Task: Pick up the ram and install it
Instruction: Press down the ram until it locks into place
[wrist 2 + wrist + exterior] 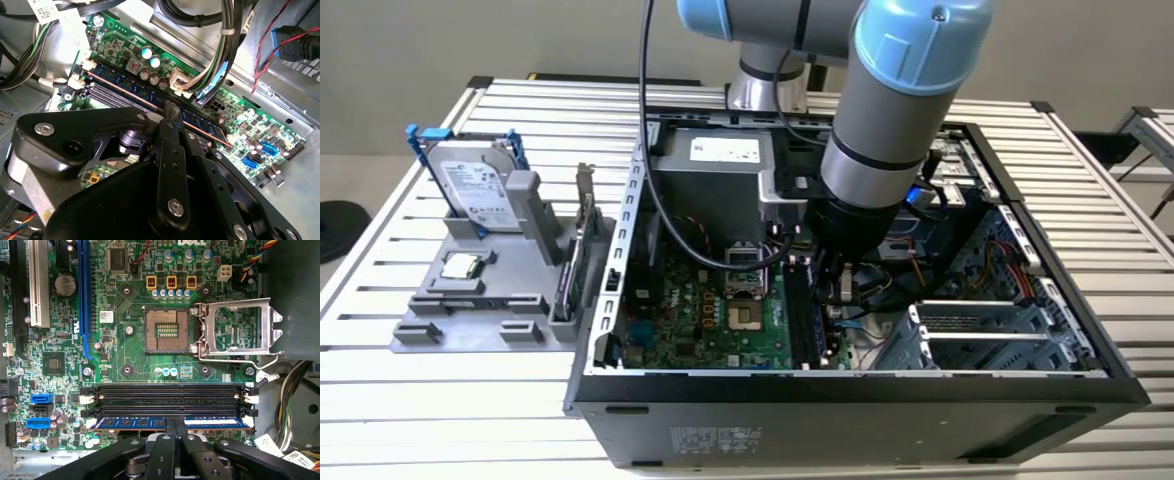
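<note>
The ram is a long blue stick with a pale label strip, and it stands in the memory slot nearest my fingers on the green motherboard. In the second wrist view the ram runs diagonally across the board. My gripper has its black fingers closed together, their tips resting on the middle of the stick's top edge, and the gripper meets that edge the same way in the second wrist view. In the exterior view the arm reaches down into the open computer case, with the gripper low over the board.
Three empty black memory slots lie beside the ram, and the processor socket stands open with its metal frame lifted. Cable bundles hang close to the gripper. Outside the case, a grey fixture holds a hard drive and a small silver chip.
</note>
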Controlling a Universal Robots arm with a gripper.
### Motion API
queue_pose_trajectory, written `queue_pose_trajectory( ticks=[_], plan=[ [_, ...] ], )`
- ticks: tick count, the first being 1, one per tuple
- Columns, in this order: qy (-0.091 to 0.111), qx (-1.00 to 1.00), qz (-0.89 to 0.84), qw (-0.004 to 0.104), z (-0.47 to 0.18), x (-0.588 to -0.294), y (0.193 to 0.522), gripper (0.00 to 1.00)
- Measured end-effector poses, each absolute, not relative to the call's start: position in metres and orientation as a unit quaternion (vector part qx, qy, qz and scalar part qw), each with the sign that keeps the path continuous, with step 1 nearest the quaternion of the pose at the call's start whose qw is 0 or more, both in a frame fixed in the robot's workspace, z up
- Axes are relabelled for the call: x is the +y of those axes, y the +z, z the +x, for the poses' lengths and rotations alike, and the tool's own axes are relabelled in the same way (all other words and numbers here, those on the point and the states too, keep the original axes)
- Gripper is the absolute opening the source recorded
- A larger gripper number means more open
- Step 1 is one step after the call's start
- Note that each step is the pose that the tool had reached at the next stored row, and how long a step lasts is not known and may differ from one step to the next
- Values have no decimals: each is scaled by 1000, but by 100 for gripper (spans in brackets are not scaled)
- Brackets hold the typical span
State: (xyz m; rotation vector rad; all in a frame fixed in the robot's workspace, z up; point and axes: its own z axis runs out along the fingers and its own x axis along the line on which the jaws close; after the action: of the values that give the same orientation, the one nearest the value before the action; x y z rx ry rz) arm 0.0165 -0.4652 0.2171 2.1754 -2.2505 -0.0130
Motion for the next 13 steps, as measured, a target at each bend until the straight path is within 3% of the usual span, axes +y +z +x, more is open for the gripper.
queue_pose_trajectory(
  ticks=[6,8,13],
  plan=[
    [-2,-719,695,9,17,-464,217,0],
    [15,-719,695,26,17,-464,218,0],
    [14,-719,695,25,17,-465,217,0]
  ],
)
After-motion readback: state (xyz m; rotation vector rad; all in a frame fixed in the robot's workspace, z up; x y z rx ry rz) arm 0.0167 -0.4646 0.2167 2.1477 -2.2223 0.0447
